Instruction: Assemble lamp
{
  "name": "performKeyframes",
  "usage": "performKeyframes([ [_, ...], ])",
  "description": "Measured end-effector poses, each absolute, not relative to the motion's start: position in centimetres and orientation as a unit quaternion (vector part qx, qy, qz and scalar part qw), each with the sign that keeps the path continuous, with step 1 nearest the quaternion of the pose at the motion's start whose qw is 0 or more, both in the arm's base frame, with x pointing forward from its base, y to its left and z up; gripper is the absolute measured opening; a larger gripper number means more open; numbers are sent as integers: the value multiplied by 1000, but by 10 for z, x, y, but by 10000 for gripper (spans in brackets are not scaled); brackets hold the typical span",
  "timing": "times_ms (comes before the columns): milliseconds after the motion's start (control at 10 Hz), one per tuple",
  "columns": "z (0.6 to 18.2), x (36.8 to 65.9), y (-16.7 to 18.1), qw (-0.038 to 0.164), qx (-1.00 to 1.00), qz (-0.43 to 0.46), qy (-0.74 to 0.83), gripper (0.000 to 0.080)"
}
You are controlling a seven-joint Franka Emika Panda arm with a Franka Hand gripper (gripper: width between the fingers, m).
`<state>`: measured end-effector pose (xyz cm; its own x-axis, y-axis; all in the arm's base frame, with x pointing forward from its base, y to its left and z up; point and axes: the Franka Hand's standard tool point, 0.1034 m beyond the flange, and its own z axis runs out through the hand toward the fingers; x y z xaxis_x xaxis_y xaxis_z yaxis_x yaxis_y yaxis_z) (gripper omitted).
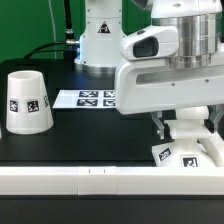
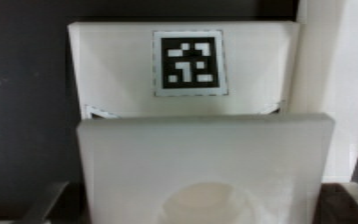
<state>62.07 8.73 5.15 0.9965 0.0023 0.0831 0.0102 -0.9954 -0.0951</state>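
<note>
The lamp base (image 1: 190, 156), white with square tags, lies at the front on the exterior view's right, next to the white front wall. My gripper (image 1: 185, 132) stands straight down over it, one finger on each side. In the wrist view the base's tagged flat part (image 2: 190, 60) lies beyond a raised pale block (image 2: 202, 150) with a faint round hollow. The dark fingers (image 2: 51, 200) press against that block's two sides. The gripper (image 2: 202, 205) is shut on it. The tapered shade (image 1: 27, 102) stands upright at the exterior view's left. The bulb is out of view.
The marker board (image 1: 88, 98) lies flat on the black table behind the middle. A white wall (image 1: 100, 182) runs along the front edge. The robot's own base (image 1: 98, 35) stands at the back. The arm's bulk covers the right side of the exterior view.
</note>
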Motion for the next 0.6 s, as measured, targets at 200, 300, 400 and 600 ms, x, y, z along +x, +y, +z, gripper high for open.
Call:
performKeyframes([
  [200,51,620,88,48,-998,-41,-4,667],
  [300,51,620,88,48,-998,-41,-5,667],
  [400,51,620,88,48,-998,-41,-5,693],
  [600,52,617,87,47,-998,-41,-9,698],
])
